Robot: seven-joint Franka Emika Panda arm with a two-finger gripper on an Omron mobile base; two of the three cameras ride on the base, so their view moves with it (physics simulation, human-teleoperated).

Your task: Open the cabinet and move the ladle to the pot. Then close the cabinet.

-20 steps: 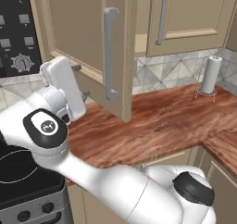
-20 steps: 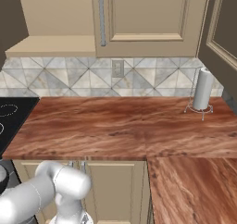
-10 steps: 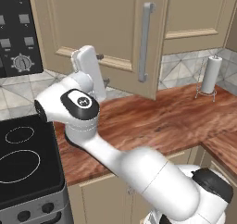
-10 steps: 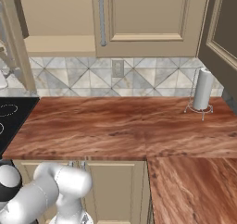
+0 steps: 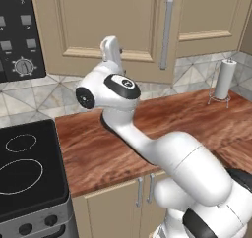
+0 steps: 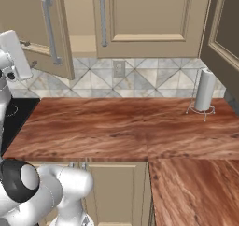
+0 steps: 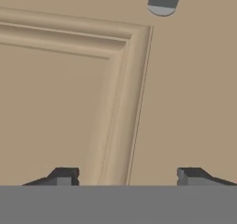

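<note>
The tool [image 7: 124, 176], its fingertips spread apart and empty, is shown close against the recessed panel of the cabinet [image 7: 69, 93] door, whose rigid hinged leaf is judged best taken by the bar handle [image 7: 163, 0] just beyond the fingertips.

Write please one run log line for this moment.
gripper: open, facing cabinet door | door: partly open | handle: not gripped | paper towel roll: upright

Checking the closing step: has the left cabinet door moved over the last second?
Yes. In the right base view the cabinet door has swung right, toward the wall outlet, closing; the paper towel roll stays put.
</note>
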